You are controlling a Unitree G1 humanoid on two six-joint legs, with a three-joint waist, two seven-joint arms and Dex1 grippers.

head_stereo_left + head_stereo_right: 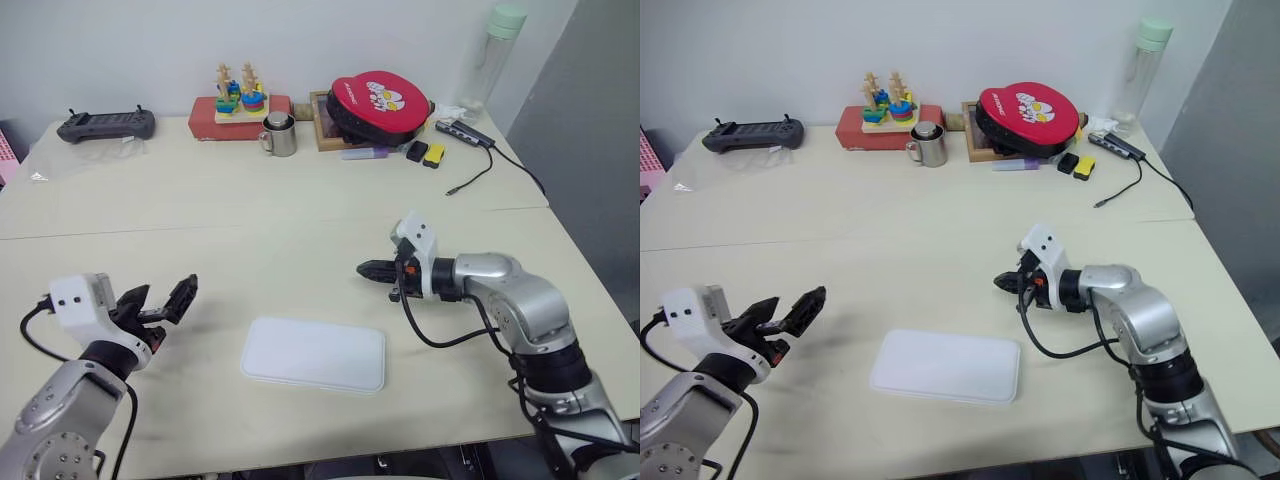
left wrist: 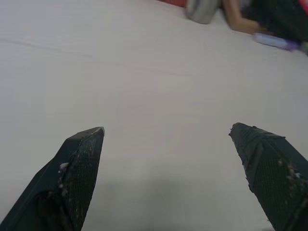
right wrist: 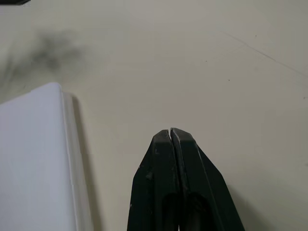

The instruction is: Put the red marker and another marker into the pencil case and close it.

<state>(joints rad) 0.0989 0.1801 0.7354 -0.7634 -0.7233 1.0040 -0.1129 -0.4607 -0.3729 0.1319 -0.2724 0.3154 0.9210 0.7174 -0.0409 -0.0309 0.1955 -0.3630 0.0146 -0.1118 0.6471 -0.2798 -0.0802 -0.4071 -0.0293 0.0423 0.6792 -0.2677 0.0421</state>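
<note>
Closed pencil case [image 1: 313, 355] flat between left gripper [image 1: 160, 300] and right gripper [image 1: 366, 269].

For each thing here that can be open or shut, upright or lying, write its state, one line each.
Pencil case: lid shut, lying flat on the table.
Left gripper: open, empty.
Right gripper: shut, empty.
Metal mug: upright.
Water bottle: upright, cap on.
Cable: loose end unplugged on the table.
</note>
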